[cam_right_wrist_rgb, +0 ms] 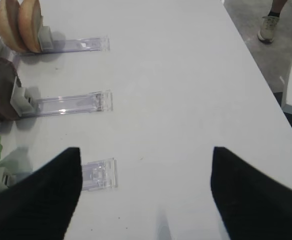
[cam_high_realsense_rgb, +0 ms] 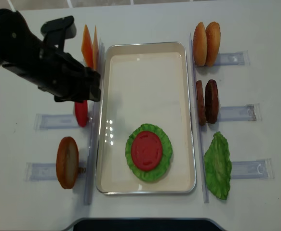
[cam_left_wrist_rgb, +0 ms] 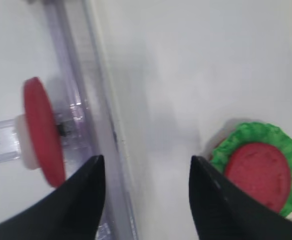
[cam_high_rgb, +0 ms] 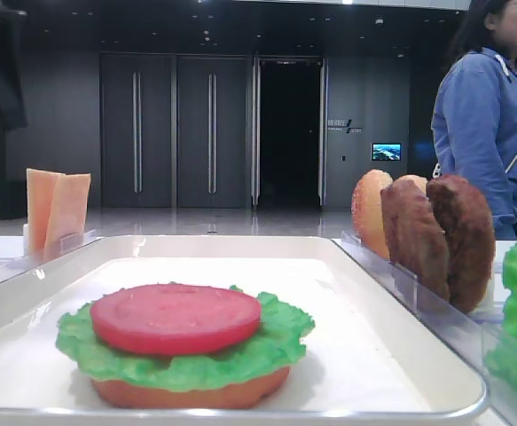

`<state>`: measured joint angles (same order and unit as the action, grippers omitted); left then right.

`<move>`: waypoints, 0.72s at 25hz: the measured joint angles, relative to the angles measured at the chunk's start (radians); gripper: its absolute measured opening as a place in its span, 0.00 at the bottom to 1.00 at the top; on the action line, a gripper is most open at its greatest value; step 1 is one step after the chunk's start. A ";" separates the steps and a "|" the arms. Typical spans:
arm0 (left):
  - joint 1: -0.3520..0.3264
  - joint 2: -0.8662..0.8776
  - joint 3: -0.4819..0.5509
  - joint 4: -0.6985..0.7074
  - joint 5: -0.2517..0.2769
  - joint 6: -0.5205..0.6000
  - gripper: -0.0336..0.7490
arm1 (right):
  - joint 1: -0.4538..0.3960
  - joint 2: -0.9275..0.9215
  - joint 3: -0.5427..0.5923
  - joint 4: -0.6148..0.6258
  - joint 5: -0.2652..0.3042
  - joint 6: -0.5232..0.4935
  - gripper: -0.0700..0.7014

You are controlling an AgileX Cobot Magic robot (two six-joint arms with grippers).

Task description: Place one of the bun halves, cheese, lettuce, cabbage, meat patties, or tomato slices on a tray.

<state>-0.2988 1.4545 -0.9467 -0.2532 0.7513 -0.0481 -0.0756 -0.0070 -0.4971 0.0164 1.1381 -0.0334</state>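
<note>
Standing over the left side of the bench (cam_high_realsense_rgb: 145,19), the left hand (cam_left_wrist_rgb: 147,200) has its fingers apart and grips nothing; in its wrist view they straddle the tray's left rim. At about nine o'clock from the tray (cam_high_realsense_rgb: 145,62), just below that arm in the overhead view, one of the tomato slices (cam_high_realsense_rgb: 81,113) stands upright in a clear rack (cam_high_realsense_rgb: 53,121). At about seven o'clock a bun half (cam_high_realsense_rgb: 67,162) stands in its own rack. On the tray, toward six o'clock, a stack is built: a bun base (cam_high_rgb: 191,390), lettuce (cam_high_realsense_rgb: 162,159) and a tomato slice (cam_high_realsense_rgb: 146,150) on top. At three o'clock stand the meat patties (cam_high_realsense_rgb: 207,101), two further bun halves (cam_high_realsense_rgb: 207,43) at one o'clock, a loose green leaf (cam_high_realsense_rgb: 218,166) at five o'clock.

The right hand (cam_right_wrist_rgb: 146,190) hangs above bare bench, fingers apart, empty.

Judgement: the tomato placement appears complete and the step in hand is choosing the next piece. Next move calls for carrying an open hand to a racked piece, squaring on its edge and closing.
</note>
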 joint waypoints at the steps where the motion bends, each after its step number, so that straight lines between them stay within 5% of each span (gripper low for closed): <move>1: 0.024 -0.005 0.000 0.018 0.011 -0.005 0.57 | 0.000 0.000 0.000 0.000 0.000 0.000 0.79; 12: 0.226 -0.066 0.000 0.216 0.121 -0.019 0.57 | 0.000 0.000 0.000 0.000 0.000 0.000 0.79; 18: 0.269 -0.098 0.000 0.290 0.153 -0.040 0.57 | 0.000 0.000 0.000 0.000 0.000 0.000 0.79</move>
<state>-0.0295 1.3567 -0.9467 0.0369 0.9040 -0.0876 -0.0756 -0.0070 -0.4971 0.0164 1.1381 -0.0334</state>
